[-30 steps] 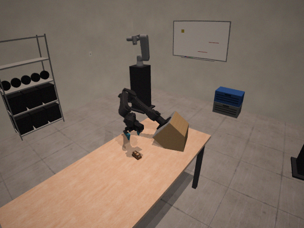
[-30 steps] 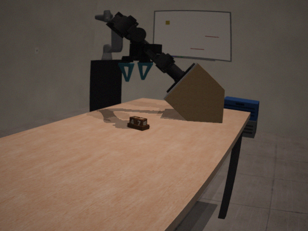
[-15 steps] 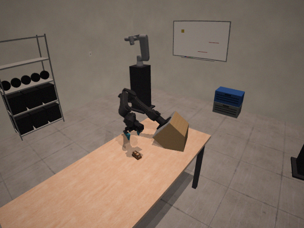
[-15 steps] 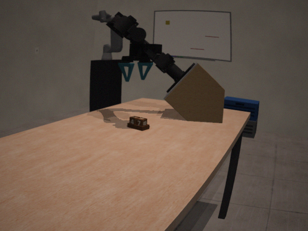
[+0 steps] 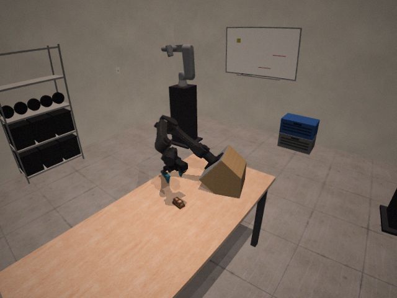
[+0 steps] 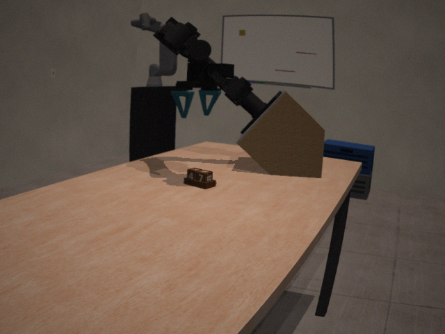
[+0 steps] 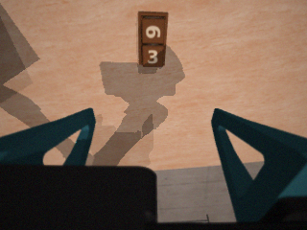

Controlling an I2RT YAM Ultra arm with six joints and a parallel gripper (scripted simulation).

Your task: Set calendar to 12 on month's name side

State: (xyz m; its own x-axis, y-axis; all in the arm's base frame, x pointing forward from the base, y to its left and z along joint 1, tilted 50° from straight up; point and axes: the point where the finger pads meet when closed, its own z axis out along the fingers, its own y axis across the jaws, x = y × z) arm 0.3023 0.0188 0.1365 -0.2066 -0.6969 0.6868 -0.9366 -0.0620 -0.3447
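– Since the long side facing the exterior view reads 4 and 7, where are we on the 12?

– Start of the job, I'd say. Pincer [image 5: 173, 179] [image 6: 195, 115] [image 7: 153, 114] is released, fingers wide, nothing between them, up off the bench [image 5: 121, 237] [image 6: 143, 233] [image 7: 230, 72] and off to one side of the calendar.

– Calendar location?

– On the bench, near the wooden mounting block [image 5: 224, 176] [image 6: 287, 143] but apart from it. Tray [image 5: 180, 207] [image 6: 198, 184] [image 7: 140, 34] looks flat.

– Contents?

– Two number cubes, side by side. The 4 cube [image 6: 191, 175] is next to the 7 cube [image 6: 201, 177], which has a sideways 8 on its end face. Both seem seated; tray floor is hidden.

– Tops?

– Wrist view: a 3 on the nearer cube, a sideways 6 or 9 on the other. Can't tell which.

– Is 4-7 the month side?

– Can't tell, no month name legible. Opposite side isn't shown either. Settle that first.

– Next move?

– Probably bring the pincer over the tray, line the fingers up with one cube, descend, grip, lift, turn to its needed digit. Then the other.

– Risk?

– Tight fit. Could snag the neighbour or drag the tray. Lift straight.

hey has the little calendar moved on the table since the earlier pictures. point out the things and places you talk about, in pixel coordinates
No, the calendar [image 5: 178, 202] [image 6: 199, 178] [image 7: 153, 39] sits in the same spot relative to the angled block [image 5: 224, 176] [image 6: 287, 143].
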